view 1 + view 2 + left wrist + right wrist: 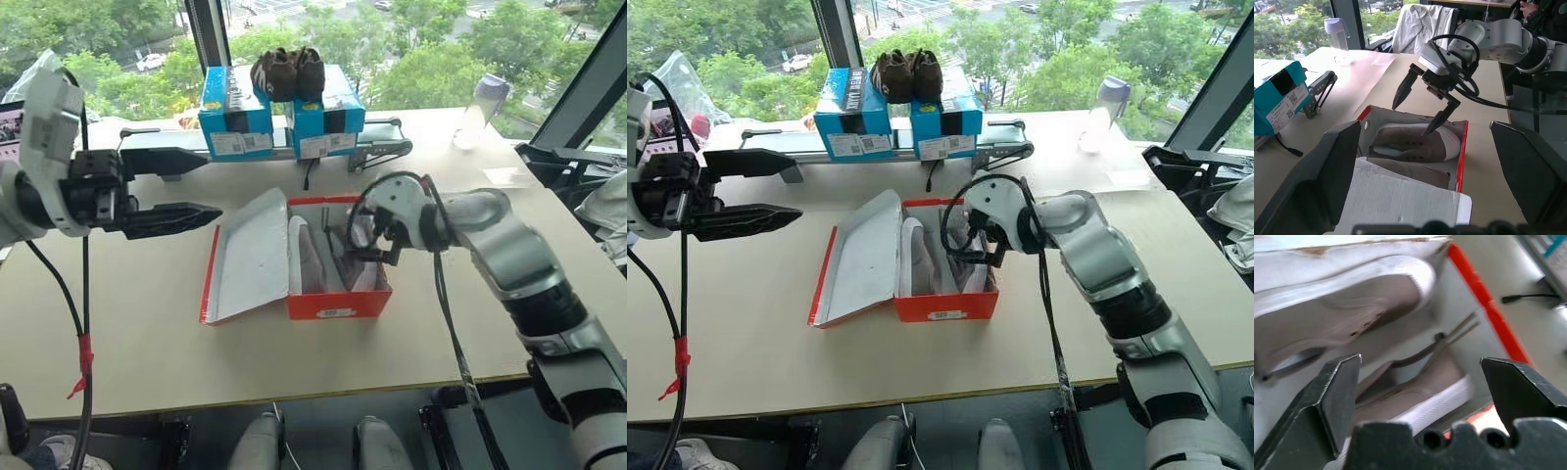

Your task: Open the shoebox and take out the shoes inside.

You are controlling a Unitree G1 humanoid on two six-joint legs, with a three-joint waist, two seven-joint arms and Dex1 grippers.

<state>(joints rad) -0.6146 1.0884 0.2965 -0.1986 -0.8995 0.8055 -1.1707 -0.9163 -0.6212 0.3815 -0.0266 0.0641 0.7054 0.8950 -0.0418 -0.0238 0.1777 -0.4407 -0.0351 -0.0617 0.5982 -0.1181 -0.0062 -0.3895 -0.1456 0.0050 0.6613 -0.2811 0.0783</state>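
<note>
The red shoebox (338, 302) stands open in the middle of the table, its lid (250, 257) folded flat to the left with the white inside facing up. Two grey shoes (1415, 142) with white soles lie in the box on their sides. My right gripper (367, 245) hangs open just over the right half of the box, fingers pointing down at the nearer shoe (1415, 391) and holding nothing. My left gripper (211, 183) is open too, hovering above the table left of the lid and pointing right toward the box.
Two blue boxes (235, 113) sit at the table's far edge with a dark brown pair of shoes (287, 73) on top. A grey stand (377, 149) with a cable lies under them. A clear bottle (480, 110) stands at the far right.
</note>
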